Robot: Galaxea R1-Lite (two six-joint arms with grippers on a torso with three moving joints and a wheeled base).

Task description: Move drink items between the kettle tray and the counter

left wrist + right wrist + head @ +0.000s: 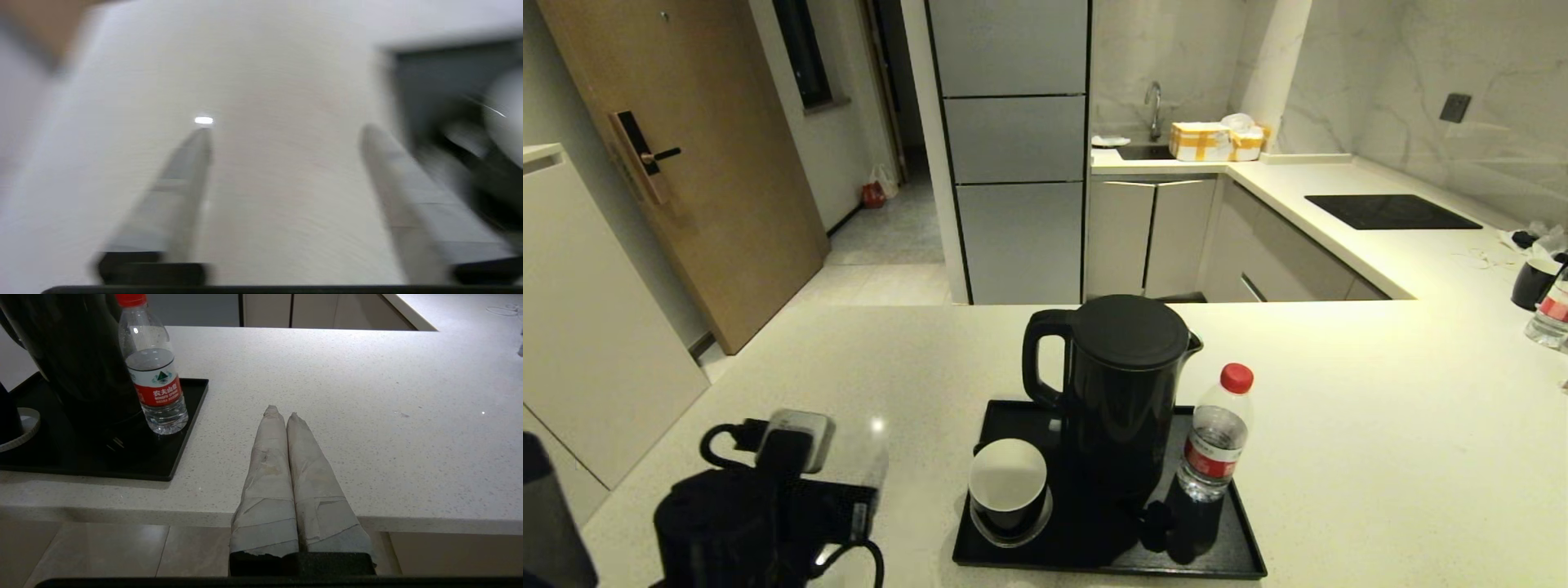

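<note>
1. The kettle tray (1233, 549) lies flat on the pale speckled desk (1380, 457), near its front edge and about the middle of the head view.
2. The tall black kettle (1123, 384) stands in the middle of the tray.
3. The black cup (1008, 486), white inside, sits upright on a round saucer (1037, 527) at the tray's left front, just beside the kettle.
4. The water bottle (1215, 437), red-capped and red-labelled, stands upright on the tray's right side, close against the kettle.
5. The left pincer (282, 130) hangs over bare desk to the left of the tray; its two pale fingers (184, 179) are spread wide apart with nothing between them. In its wrist view a corner of the tray and the pale blur of the cup lie just beyond one finger, off to the side and not between the fingers.
6. In the head view the left arm (768, 498) shows at the lower left, well short of the cup.
7. The right pincer (282, 412) has its fingers pressed together, holding nothing, and reaches over the desk's front edge. The bottle (153, 375) is near it, off to one side beyond the tray's corner, and apart from the fingertips.
8. A second cup (1534, 282) and second bottle (1552, 314) stand at the desk's far right.
</note>
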